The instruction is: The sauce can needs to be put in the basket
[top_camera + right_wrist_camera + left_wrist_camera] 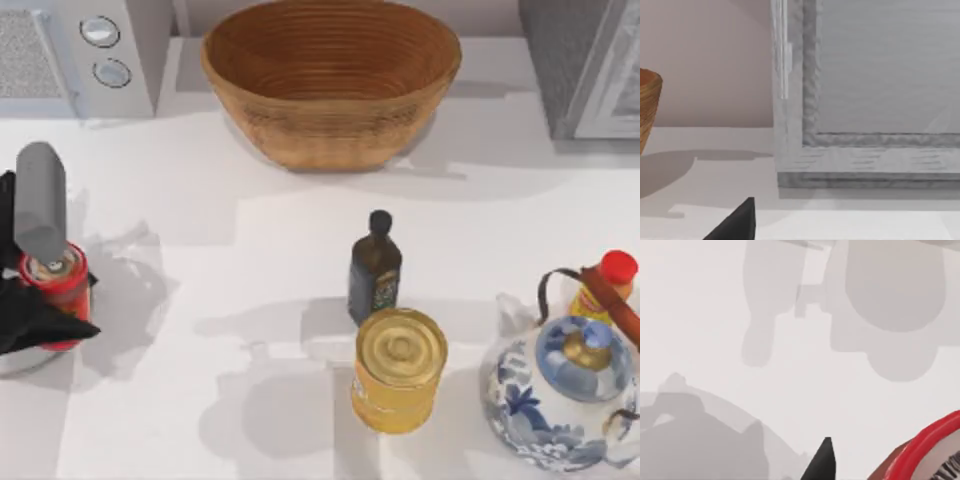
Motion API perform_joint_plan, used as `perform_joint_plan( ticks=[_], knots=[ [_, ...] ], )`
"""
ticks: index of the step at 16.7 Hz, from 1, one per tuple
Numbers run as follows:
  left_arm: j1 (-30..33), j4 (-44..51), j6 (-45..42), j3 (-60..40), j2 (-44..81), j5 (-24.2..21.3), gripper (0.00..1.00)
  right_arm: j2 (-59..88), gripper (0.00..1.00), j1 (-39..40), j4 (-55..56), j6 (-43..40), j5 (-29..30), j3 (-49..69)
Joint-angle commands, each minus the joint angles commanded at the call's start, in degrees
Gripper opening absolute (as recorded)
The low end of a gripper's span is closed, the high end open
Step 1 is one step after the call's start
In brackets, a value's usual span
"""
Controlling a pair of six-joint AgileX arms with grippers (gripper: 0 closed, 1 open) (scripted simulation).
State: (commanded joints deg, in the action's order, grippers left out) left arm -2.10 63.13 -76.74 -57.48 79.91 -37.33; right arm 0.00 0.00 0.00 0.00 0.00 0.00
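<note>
- Left tool [45, 300] at the left edge of the top view, black fingers closed around the sauce can [58, 280]; grey arm link overlapping the can's top from above.
- Sauce can at mid-left of the frame, upright, silver-white top facing the camera; red rim [927, 447] at the lower right of the left wrist view, beside one black fingertip [822, 462].
- Whether the can rests on the surface or hangs just above it: not discernible.
- Basket [330, 85] at upper centre of the frame, open side up, ribbed rings visible inside; well apart from the can, up and to the right.
- White surface [250, 230] between can and basket bare, crossed by shadows alone.
- Grey appliance [75, 55] with two round dials at upper left, just left of the basket.
- Grey cabinet [585, 65] at upper right; framed panel [880, 90] large in the right wrist view, basket edge [647, 105] at that view's left.
- Right tool: one dark fingertip [737, 222] low in the right wrist view; open or closed cannot be told.
- One dark bottle [375, 270] at centre, just above one yellow can [400, 368] with gold lid.
- One blue-and-white teapot [565, 385] at lower right, touching the frame's right edge, with one yellow bottle [603, 290], red-capped, behind it.
- Count: two cans, two bottles, one teapot, one basket.
</note>
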Motion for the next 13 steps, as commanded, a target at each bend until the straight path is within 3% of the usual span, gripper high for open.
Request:
perform_joint_plan(
  ticks=[13],
  knots=[
    [27.9, 3.6, 65.7, -69.7, 39.6, 42.1, 0.0, 0.0, 1.0, 0.0, 0.0, 0.0, 0.0, 0.0]
  ],
)
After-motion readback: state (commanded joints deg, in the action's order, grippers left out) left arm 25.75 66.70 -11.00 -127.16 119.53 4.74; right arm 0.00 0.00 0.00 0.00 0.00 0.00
